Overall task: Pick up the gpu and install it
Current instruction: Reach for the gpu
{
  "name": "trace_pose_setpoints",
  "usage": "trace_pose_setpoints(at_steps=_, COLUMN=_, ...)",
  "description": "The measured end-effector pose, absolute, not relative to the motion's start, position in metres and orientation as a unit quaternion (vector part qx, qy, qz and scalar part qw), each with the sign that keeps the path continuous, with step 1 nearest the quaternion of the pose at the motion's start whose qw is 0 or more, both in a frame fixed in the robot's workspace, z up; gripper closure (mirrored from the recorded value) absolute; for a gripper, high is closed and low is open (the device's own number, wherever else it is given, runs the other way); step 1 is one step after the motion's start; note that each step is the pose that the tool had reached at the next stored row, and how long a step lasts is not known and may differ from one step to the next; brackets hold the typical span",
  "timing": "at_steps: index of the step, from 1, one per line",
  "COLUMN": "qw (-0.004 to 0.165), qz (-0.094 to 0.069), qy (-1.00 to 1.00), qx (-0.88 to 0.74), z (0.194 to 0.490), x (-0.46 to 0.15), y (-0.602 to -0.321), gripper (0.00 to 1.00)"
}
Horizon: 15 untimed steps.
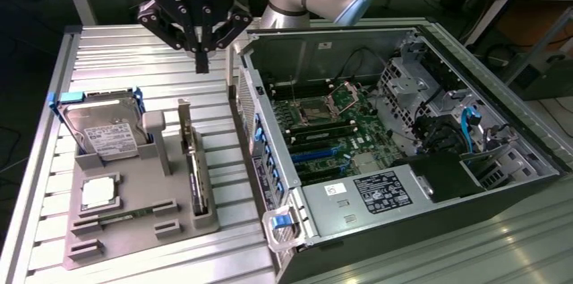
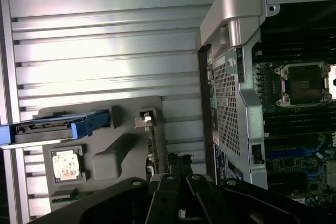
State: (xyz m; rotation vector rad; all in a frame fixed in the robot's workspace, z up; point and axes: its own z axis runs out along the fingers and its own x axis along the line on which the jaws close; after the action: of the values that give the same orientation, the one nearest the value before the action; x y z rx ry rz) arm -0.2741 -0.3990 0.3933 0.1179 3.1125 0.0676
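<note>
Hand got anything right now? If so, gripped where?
Nothing held. The hand hangs shut and empty above the table, well apart from the graphics card, which stands on edge in the gray tray.

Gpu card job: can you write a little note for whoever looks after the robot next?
Tool: shut, holding nothing, hovering over the table past the far end of the gray holder.
Gpu: standing on edge in the holder, untouched; the hard drive stands in the same holder.
Computer case: open, on the exterior view's right.
Done: nothing yet.
Left: gpu not picked up, not installed.
</note>
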Motion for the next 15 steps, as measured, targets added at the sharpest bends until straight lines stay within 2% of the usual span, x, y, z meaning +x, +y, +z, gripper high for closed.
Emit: trace_pose_setpoints(at_steps=15, qw=0.013, qz=0.022, qy=0.999, qx=0.038, z=0.393, x=-0.287, y=-0.399, gripper=0.89)
